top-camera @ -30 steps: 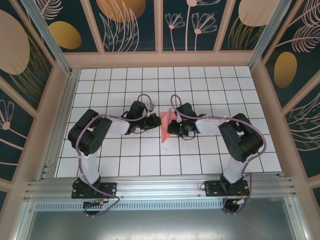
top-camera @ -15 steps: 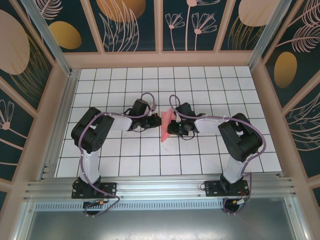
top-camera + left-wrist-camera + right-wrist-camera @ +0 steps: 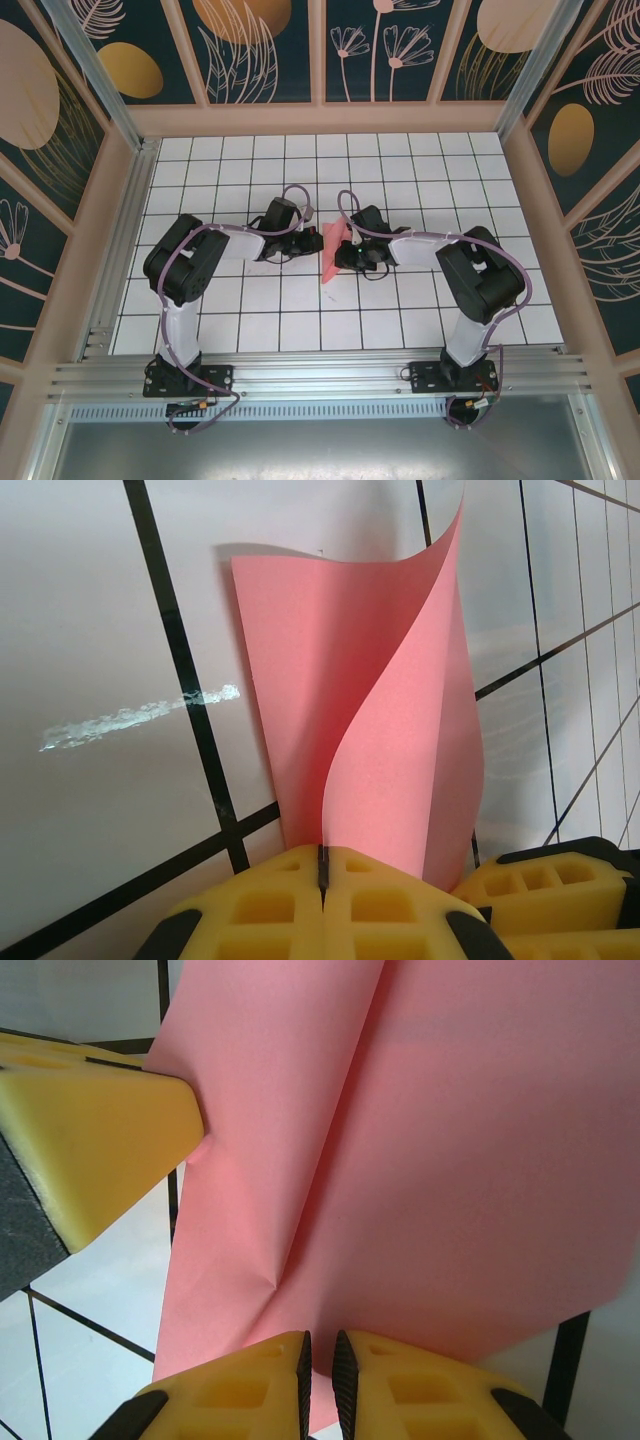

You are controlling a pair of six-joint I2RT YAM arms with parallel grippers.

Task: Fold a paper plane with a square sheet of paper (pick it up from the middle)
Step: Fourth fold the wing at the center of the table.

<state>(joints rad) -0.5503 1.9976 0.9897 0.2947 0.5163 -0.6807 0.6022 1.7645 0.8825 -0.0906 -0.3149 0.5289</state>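
left pincer, from 9 o'clock, is clamped on the half-folded pink paper at the middle of the table; right pincer, from 3 o'clock, is part open over it. an uneven pull could tear the sheet or skew the crease.

The sheet of paper is a plain pink-red with no marks, lighter where it curls in the left wrist view. The table is white, ruled into squares by thin black lines. The left gripper and the right gripper have yellow pads with black corners. The left arm and the right arm are black and pale grey, with lilac cables. The walls are dark teal, patterned with peach line-drawn leaves and flowers and golden ovals, in a peach-tan frame. The rail at the table's near edge is silver.
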